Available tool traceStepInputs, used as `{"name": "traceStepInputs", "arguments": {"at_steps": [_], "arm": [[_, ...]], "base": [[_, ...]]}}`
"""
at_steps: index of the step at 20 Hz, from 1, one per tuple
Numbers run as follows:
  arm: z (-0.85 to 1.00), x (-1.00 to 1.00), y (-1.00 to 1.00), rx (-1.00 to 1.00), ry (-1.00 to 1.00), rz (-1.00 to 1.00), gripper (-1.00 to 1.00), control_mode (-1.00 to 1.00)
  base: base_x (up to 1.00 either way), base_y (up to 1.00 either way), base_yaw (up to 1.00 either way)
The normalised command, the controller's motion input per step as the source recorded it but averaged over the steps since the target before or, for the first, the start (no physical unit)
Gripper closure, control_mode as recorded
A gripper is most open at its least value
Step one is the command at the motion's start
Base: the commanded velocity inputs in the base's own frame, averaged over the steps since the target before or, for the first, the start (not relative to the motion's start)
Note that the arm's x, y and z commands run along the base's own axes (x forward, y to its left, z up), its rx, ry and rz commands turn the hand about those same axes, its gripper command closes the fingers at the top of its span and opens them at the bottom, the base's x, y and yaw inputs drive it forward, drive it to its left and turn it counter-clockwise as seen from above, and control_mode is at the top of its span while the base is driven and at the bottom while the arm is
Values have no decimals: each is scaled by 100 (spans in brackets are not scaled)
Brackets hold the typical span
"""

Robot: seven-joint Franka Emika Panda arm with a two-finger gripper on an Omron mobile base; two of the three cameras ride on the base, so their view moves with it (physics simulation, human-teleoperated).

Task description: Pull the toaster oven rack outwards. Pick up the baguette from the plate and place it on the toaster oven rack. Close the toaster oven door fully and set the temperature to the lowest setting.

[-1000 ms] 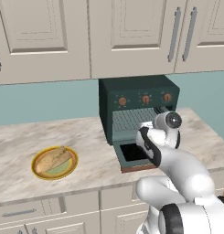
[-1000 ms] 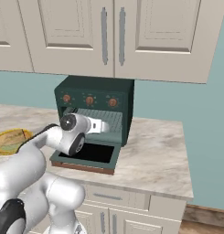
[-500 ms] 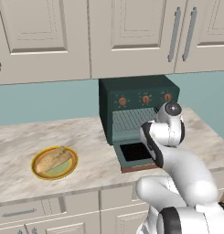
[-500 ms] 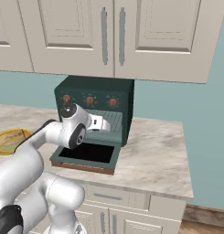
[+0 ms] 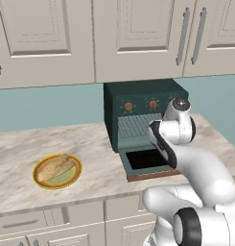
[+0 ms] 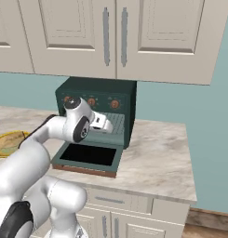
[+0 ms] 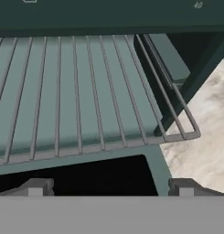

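The dark green toaster oven [image 5: 146, 105] stands on the counter with its door [image 5: 146, 164] folded down flat. The wire rack [image 7: 86, 91] sticks out of the cavity, its front edge over the door's hinge side. My gripper [image 7: 109, 187] is open and holds nothing; it hovers just in front of the rack's front edge and above the door glass, both fingertips [image 7: 35, 187] apart from the rack. From the right, the gripper [image 6: 108, 126] faces the rack [image 6: 116, 122]. To the left on the counter, the baguette [image 5: 55, 166] lies on the plate [image 5: 42, 181].
Three orange knobs [image 6: 91, 101] sit across the oven's upper front. Wall cabinets [image 5: 114, 33] hang close above the oven. Marble counter [image 5: 23, 144] stretches left of the oven and continues on its right [image 6: 157, 148]. The baguette [image 6: 8, 142] shows at the far left edge.
My wrist and hand have risen a little in front of the oven. The jaws stay wide. Oven, door, plate and baguette have not moved.
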Motion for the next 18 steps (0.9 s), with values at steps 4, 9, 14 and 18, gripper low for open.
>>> {"name": "traceStepInputs", "arguments": {"at_steps": [4, 9, 14, 18], "arm": [[0, 26, 0, 11, 0, -2, -100, -100], [0, 34, 0, 1, -2, 12, -100, -100], [-2, 47, 0, -4, 0, 16, -100, -100], [-4, 40, 0, -5, 3, 4, -100, -100]], "base": [[0, 0, 0], [0, 0, 0], [0, 0, 0], [0, 0, 0]]}}
